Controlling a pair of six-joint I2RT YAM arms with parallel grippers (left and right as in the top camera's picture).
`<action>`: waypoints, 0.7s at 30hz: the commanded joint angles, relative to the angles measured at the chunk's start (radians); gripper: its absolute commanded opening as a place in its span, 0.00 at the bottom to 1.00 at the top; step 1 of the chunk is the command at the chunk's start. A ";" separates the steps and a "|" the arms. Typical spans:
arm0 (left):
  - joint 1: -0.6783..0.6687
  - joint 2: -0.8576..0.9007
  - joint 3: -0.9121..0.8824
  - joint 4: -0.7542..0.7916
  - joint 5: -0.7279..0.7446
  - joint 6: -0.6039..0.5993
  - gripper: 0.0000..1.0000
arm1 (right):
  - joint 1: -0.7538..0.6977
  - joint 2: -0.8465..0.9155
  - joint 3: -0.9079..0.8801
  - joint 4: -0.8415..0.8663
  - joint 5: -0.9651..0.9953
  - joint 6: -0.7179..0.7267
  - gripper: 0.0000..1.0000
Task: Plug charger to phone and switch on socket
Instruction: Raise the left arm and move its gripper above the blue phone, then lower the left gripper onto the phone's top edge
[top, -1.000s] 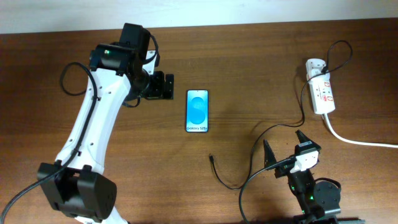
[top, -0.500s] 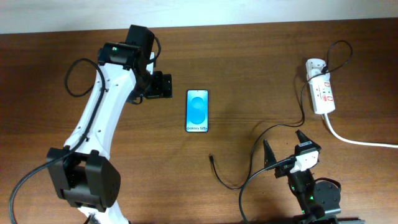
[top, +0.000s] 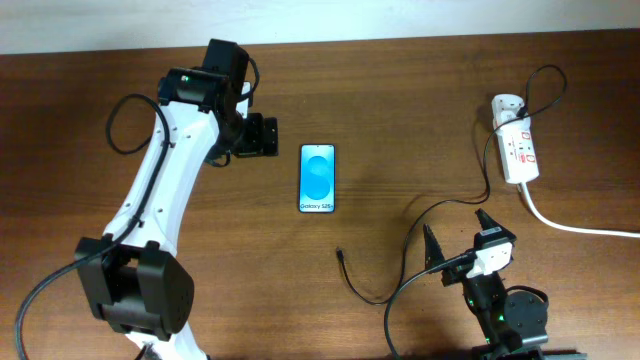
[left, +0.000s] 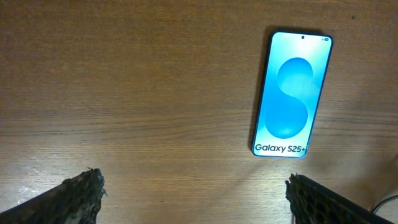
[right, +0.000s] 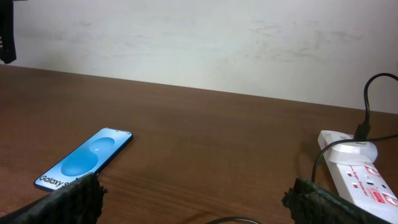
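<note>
Okay, left gripper (top: 262, 137) hangs wide open beside the Galaxy S25+ phone (top: 317, 178), apart from it. Right gripper (top: 458, 238) is spread open too, near the charger tip (top: 342, 257).

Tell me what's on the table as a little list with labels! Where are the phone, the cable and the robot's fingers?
phone: flat on the table, blue screen lit, facing up
charger: runs from the socket's plug; free tip on the table, apart from the phone, not plugged in
socket: far right, white cord leading off right; switch state too small to tell
left fingers: open, empty, above the table left of the phone
right fingers: open, empty, near the charger's loop
</note>
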 joint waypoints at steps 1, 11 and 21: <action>-0.002 0.021 0.008 0.010 0.011 0.018 0.99 | -0.007 -0.006 -0.005 -0.006 0.002 0.007 0.98; -0.002 0.130 0.008 -0.002 0.040 0.040 0.99 | -0.007 -0.006 -0.005 -0.006 0.002 0.007 0.98; -0.002 0.130 0.008 0.056 0.251 0.037 0.99 | -0.007 -0.006 -0.005 -0.006 0.002 0.007 0.98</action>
